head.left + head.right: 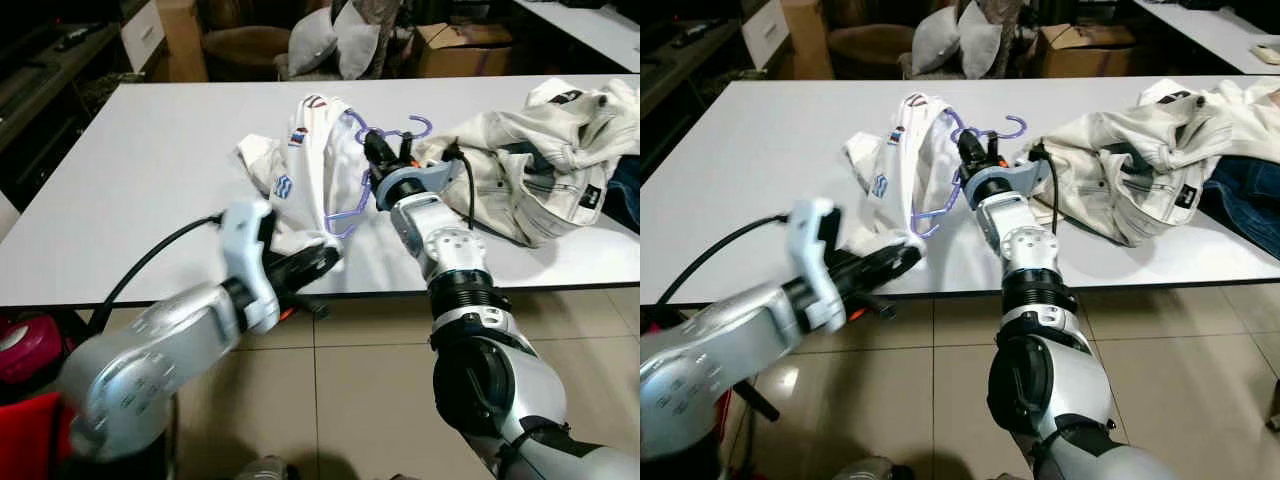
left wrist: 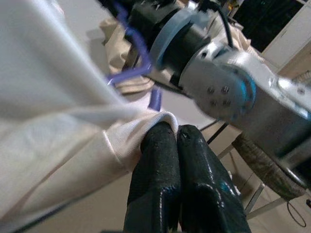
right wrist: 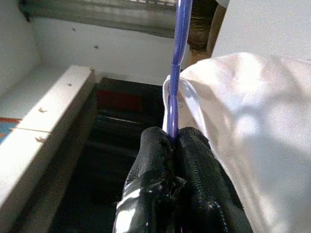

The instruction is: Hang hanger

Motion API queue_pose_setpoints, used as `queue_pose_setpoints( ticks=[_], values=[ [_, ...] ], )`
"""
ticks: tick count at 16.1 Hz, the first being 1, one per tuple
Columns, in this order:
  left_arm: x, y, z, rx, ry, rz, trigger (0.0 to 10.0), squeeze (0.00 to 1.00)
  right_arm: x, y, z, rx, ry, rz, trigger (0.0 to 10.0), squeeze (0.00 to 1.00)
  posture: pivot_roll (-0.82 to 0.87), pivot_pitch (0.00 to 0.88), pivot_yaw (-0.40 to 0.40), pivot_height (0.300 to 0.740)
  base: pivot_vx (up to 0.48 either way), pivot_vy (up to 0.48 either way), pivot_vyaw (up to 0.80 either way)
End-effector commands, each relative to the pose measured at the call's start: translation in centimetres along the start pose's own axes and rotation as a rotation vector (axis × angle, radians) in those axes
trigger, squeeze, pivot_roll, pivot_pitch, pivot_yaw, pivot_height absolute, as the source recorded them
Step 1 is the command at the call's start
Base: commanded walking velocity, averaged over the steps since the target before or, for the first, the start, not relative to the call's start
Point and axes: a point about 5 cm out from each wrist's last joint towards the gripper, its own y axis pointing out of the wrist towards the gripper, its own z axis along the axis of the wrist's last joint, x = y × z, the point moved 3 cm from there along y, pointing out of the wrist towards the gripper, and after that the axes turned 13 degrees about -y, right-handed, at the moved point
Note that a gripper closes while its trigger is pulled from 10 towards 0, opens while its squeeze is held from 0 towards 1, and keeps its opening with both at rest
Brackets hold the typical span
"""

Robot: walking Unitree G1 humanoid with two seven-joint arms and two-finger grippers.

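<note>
A white shirt with small blue and red badges lies bunched on the white table. A purple plastic hanger is threaded into it, its hook pointing right. My right gripper is shut on the hanger's bar; the thin purple bar runs up from between the fingers. My left gripper sits at the table's front edge, shut on the shirt's hem.
A cream jacket lies crumpled on the table's right side, with dark blue jeans beyond it. Cardboard boxes and cushions stand behind the table. Tiled floor lies below.
</note>
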Motion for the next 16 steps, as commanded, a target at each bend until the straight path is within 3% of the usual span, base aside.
queue_pose_setpoints(
  ticks=[1,2,4,8,10,12,14,16],
  values=[
    [1.1,1.0,0.5,0.015,0.020,-0.046,0.0,0.00,-3.4,0.8,-4.9,-0.098,0.017,0.077,10.0,0.00,0.03,0.030,0.024,0.740,0.000,0.000,0.00],
    [1.4,1.3,0.8,0.025,0.023,-0.055,0.0,0.00,-3.4,0.8,-5.1,-0.104,0.009,0.077,10.0,0.00,0.03,0.030,0.024,0.740,0.000,0.000,0.00],
    [2.4,1.4,3.2,0.103,0.055,-0.093,0.0,0.00,-2.1,0.2,-5.5,-0.140,-0.103,0.059,10.0,0.00,0.02,0.024,0.027,0.740,0.000,0.000,0.00],
    [1.7,-0.3,4.1,0.044,0.183,-0.069,0.0,0.00,0.2,-0.6,-4.2,-0.121,-0.203,0.020,10.0,0.00,0.01,0.015,0.036,0.740,0.000,0.000,0.00],
    [0.3,-1.5,5.4,0.070,0.289,0.022,0.0,0.00,1.2,-1.1,-3.3,-0.115,-0.285,0.005,10.0,0.00,0.01,0.007,0.039,0.740,0.000,0.000,0.00],
    [-0.2,-2.3,6.9,0.112,0.320,0.051,0.0,0.00,1.8,-1.4,-2.9,-0.115,-0.343,-0.005,10.0,0.00,0.01,0.004,0.040,0.740,0.000,0.000,0.00],
    [0.7,-3.7,6.7,0.080,0.339,-0.046,0.0,0.00,2.8,-1.9,-1.2,-0.061,-0.261,-0.036,10.0,0.00,0.01,0.000,0.042,0.740,0.000,0.000,0.00],
    [-0.7,-3.7,5.5,0.037,0.321,0.020,0.0,0.00,2.2,-1.7,0.4,0.018,-0.124,-0.016,10.0,0.00,0.01,0.000,0.041,0.740,0.000,0.000,0.00]
  ],
)
